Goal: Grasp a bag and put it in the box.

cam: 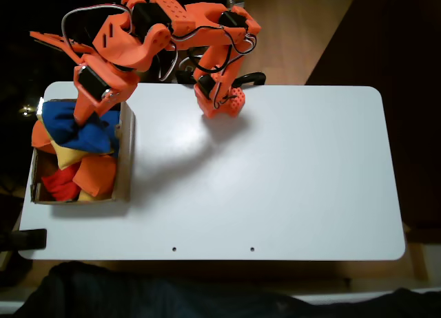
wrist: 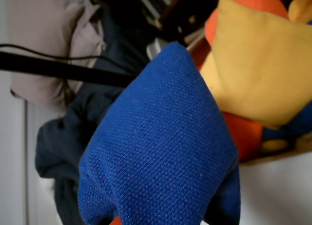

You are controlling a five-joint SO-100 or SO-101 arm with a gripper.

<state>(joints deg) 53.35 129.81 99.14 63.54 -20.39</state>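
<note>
The blue bag (cam: 67, 124) hangs at the top of the brown cardboard box (cam: 127, 156), at the table's left end in the fixed view. My orange gripper (cam: 88, 115) reaches down over the box and is shut on the bag. Close to the lens in the wrist view, the bag (wrist: 161, 147) droops as a blue fabric fold that hides my fingers. Inside the box lie a yellow bag (cam: 65, 155), an orange bag (cam: 98, 175) and a red bag (cam: 60, 184). The yellow bag (wrist: 253, 74) and orange bag (wrist: 243, 135) appear behind the blue one.
The arm's base (cam: 220, 101) stands at the table's far edge, near the middle. The white tabletop (cam: 275, 173) stretches right of the box. A black clamp (cam: 27, 239) sits at the table's front left corner. Dark cloth (cam: 138, 294) lies beyond the near edge.
</note>
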